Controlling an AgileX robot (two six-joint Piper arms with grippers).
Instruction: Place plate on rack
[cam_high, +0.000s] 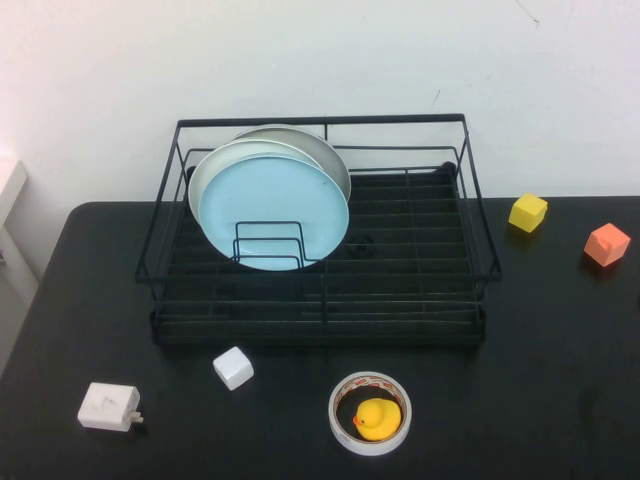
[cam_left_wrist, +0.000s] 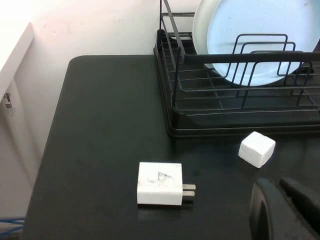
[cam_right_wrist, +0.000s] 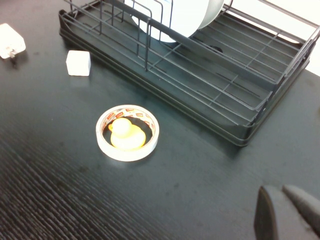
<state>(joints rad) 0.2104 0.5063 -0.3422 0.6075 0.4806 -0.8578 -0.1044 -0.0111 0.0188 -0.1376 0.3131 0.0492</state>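
The light-blue plate (cam_high: 275, 205) stands on edge in the left part of the black wire rack (cam_high: 320, 322), leaning back against the cream-white plate (cam_high: 213, 168) and the grey-rimmed plate (cam_high: 328, 152), with the small upright divider (cam_high: 268, 243) in front of it. The left wrist view shows the plate (cam_left_wrist: 250, 30) and the rack (cam_left_wrist: 225, 125) too. Neither gripper shows in the high view. My left gripper (cam_left_wrist: 277, 184) hovers empty over the table near the white cube (cam_left_wrist: 256, 148), fingers close together. My right gripper (cam_right_wrist: 279, 189) hovers empty over the table in front of the rack (cam_right_wrist: 225, 100), fingers close together.
A white plug adapter (cam_high: 108, 406) and the white cube (cam_high: 233, 368) lie front left. A tape roll (cam_high: 340, 425) with a yellow duck (cam_high: 378, 417) inside lies front centre. A yellow cube (cam_high: 527, 212) and an orange cube (cam_high: 607, 244) sit right of the rack.
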